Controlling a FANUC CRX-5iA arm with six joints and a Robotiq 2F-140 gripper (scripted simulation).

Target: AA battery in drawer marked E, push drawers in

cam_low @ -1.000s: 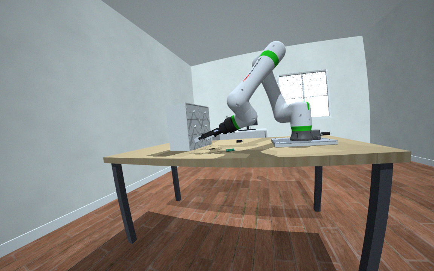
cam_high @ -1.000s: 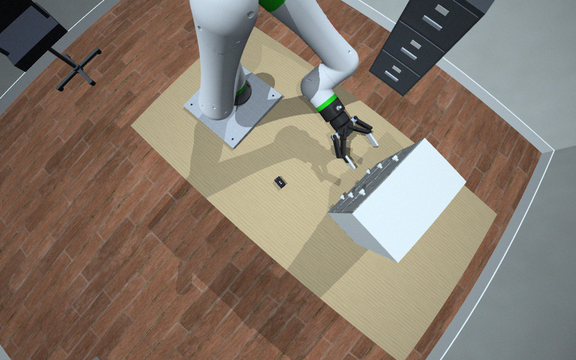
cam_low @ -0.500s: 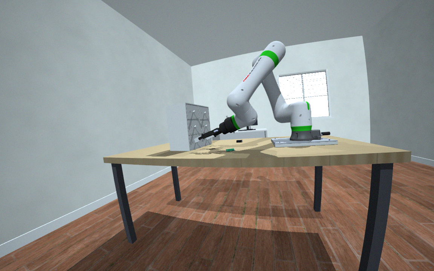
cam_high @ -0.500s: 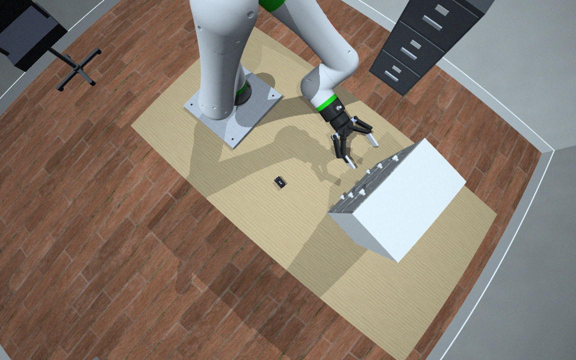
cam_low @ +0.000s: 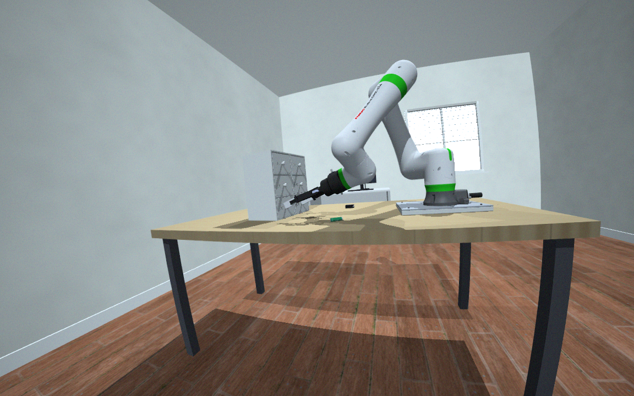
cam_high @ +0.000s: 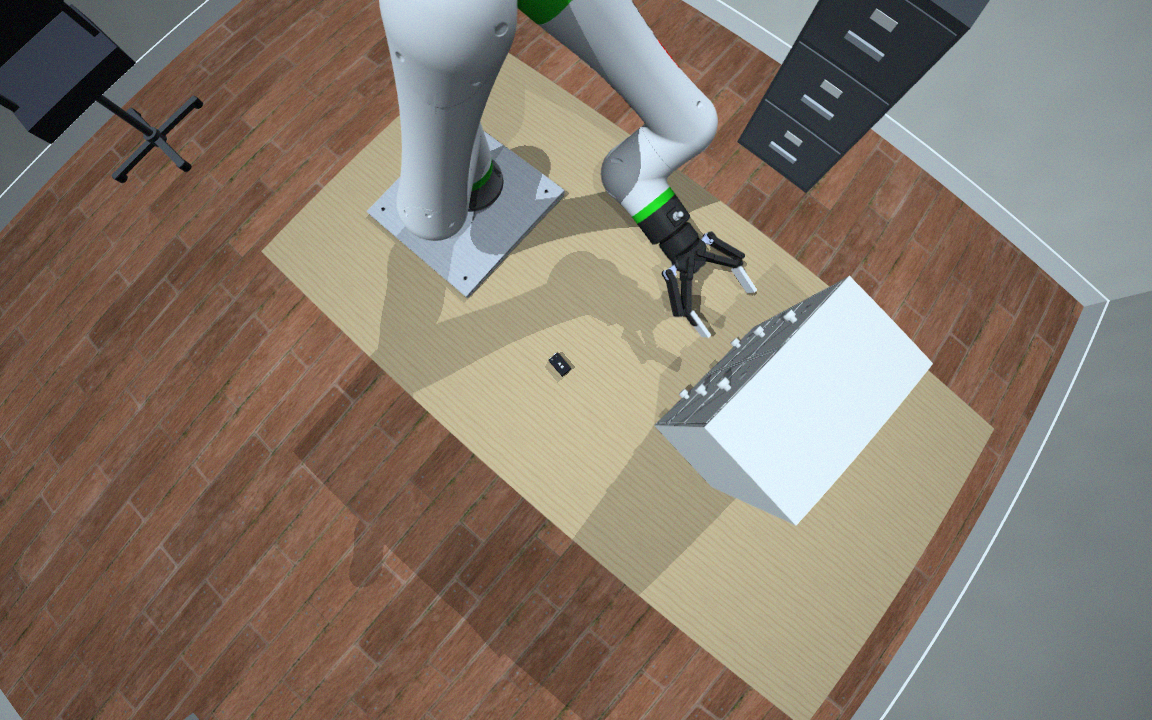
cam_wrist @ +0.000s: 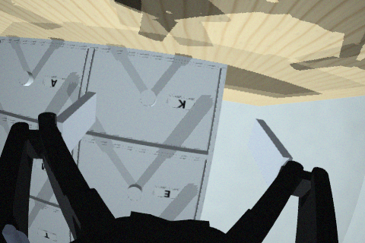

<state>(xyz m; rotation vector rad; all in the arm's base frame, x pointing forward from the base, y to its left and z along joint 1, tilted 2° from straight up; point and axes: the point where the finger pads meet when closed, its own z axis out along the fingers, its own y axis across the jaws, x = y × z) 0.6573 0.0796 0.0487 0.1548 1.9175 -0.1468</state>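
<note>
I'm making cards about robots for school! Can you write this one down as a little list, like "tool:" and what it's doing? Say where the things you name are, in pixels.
tool: the tool (cam_high: 724, 308) (cam_low: 290, 202) is open, holding nothing, in front of the chest
chest: the chest (cam_high: 817, 398) (cam_low: 260, 187) is pale and stands upright on the table (cam_high: 508, 447) (cam_low: 373, 236)
drawer E: drawer E (cam_wrist: 110, 172) looks pushed in, next to drawer K (cam_wrist: 125, 72)
green thing: a small green cylinder (cam_low: 335, 219), probably the battery, lies on the table
black thing: a small black block (cam_high: 559, 364) (cam_low: 349, 206) sits on the table

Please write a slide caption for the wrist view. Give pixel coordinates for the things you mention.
Open tool (cam_high: 727, 307) (cam_low: 295, 202) (cam_wrist: 174, 120) before the chest (cam_high: 817, 402) (cam_low: 260, 189) (cam_wrist: 146, 72), drawer E (cam_wrist: 110, 175) below K (cam_wrist: 118, 72) in the picture.
</note>
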